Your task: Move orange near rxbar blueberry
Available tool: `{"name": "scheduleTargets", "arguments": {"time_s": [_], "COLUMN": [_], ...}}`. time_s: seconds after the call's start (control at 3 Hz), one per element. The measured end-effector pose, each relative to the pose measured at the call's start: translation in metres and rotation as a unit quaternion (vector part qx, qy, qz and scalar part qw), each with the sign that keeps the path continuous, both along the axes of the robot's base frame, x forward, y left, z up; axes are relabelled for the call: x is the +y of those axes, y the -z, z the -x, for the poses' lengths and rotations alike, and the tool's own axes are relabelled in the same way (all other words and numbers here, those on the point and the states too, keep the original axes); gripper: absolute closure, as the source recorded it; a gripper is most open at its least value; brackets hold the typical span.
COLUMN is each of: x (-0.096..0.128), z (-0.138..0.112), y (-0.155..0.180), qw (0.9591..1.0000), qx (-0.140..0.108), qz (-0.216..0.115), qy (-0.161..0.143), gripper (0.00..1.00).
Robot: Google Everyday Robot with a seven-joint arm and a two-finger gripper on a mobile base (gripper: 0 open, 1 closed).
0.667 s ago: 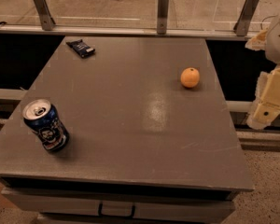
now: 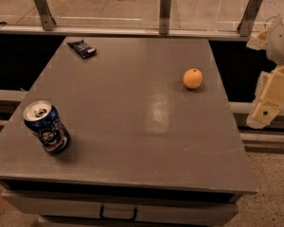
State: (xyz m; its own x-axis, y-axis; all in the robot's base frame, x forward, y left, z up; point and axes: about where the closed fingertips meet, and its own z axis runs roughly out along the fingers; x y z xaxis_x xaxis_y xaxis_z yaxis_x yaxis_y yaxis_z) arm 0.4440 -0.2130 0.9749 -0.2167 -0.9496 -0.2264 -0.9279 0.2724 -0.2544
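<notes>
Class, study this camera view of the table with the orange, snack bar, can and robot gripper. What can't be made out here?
All in the camera view:
- the gripper: hangs off the right side of the table; its arm is cut off by the picture's right edge.
- the rxbar blueberry: wrapper print too faint and small to read.
- the soda can: far side of its label is turned away.
- the orange: underside hidden against the table.

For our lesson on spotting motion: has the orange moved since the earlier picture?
No. The orange lies at the same spot near the table right edge, no nearer the rxbar blueberry. The gripper hangs beyond that edge.
</notes>
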Motion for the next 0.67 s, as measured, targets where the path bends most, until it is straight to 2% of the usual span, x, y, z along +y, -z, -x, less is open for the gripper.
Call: {"name": "scheduleTargets", "arguments": {"time_s": [0.33,0.67], "x": [0.02,0.042], "z": [-0.037,-0.094], "y": [0.015,0.034], "qw": [0.9999,0.9994], "qx": [-0.013,-0.027], "qz": [-0.007,-0.019], "qy": [-0.006,-0.007], "gripper": [0.0,0.0]}}
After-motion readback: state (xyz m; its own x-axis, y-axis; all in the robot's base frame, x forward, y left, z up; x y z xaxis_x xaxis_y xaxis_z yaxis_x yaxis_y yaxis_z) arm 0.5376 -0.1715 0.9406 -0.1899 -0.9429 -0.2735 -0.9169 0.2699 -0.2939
